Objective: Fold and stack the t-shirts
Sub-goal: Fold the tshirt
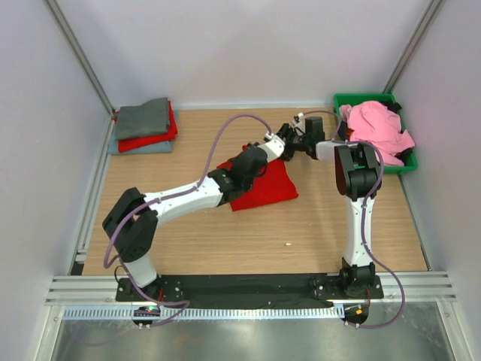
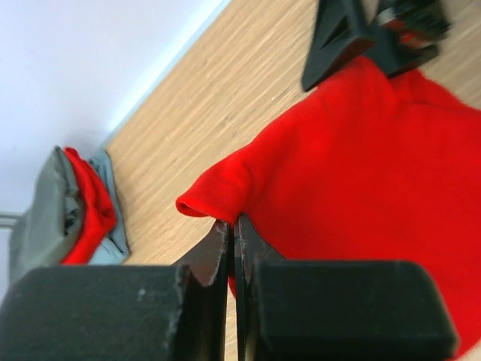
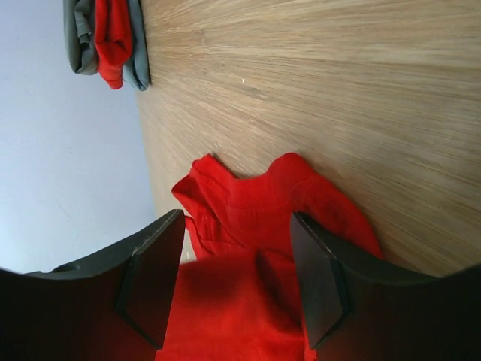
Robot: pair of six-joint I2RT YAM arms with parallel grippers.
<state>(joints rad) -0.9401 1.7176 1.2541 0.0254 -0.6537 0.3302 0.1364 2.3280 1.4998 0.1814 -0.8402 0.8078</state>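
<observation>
Red t-shirt (image 1: 267, 188) pinched at its far edge, mid-table

The left gripper (image 2: 234, 226) is clenched on the hem of a sleeve, while the right gripper (image 3: 234, 278) is partly open over the red cloth just beside it, with cloth between its fingers. The shirt is laid on the wooden table (image 1: 225, 241). A stack of folded t-shirts (image 1: 143, 128), grey on top, is seen at the far left, and a pink t-shirt (image 1: 376, 124) is heaped in the green bin (image 1: 353, 99) at the far right
</observation>
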